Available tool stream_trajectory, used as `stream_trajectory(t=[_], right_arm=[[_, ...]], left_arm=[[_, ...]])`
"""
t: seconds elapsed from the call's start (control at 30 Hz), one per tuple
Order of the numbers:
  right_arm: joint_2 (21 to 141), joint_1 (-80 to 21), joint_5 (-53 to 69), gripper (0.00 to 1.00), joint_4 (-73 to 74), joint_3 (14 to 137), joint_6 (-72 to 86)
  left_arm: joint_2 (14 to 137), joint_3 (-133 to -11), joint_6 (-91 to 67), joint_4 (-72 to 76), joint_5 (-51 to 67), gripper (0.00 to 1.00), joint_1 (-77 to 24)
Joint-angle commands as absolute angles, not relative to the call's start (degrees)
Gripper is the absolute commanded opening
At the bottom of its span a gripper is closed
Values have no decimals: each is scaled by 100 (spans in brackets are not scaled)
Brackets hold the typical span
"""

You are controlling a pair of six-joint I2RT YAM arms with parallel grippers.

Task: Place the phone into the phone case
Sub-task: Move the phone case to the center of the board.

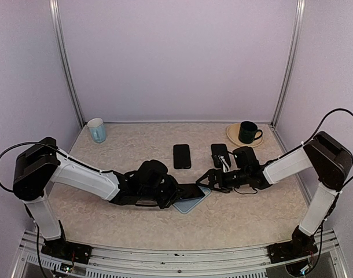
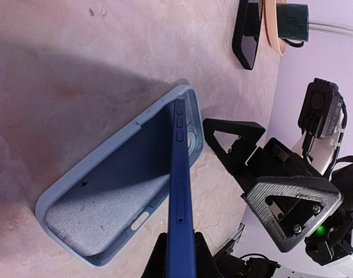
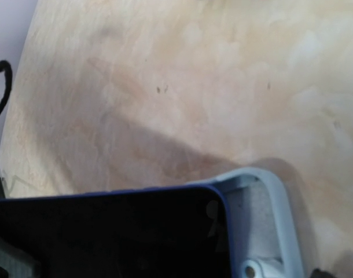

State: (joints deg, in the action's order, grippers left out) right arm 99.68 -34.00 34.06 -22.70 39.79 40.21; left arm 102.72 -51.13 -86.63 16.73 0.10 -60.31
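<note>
Left gripper (image 2: 180, 258) clamps phone (image 2: 179, 185), tilted on edge over case (image 2: 89, 208); far end apparently at case rim; phone not seated; right gripper (image 1: 204, 179) wide, empty.

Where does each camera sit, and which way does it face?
Top external: above, behind the bases, facing down on the table; both arms show.
Left wrist: behind the shut left gripper, looking along the dark blue phone over the light blue phone case; open right gripper opposite.
Right wrist: close above the phone's end, facing down; gripper barely shows.
Shared: all see phone and case.
</note>
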Motion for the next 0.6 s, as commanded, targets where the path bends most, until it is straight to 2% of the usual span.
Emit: stream_trajectory(t=[0.0, 0.57], right_arm=[[10098, -3394, 3537, 100, -2539, 3933, 4105], [10004, -3996, 3749, 100, -3022, 3670, 4448]], left_arm=[[10392, -5238, -8702, 1996, -27, 0, -6012], [10455, -5053, -8798, 2270, 216, 0, -5935]])
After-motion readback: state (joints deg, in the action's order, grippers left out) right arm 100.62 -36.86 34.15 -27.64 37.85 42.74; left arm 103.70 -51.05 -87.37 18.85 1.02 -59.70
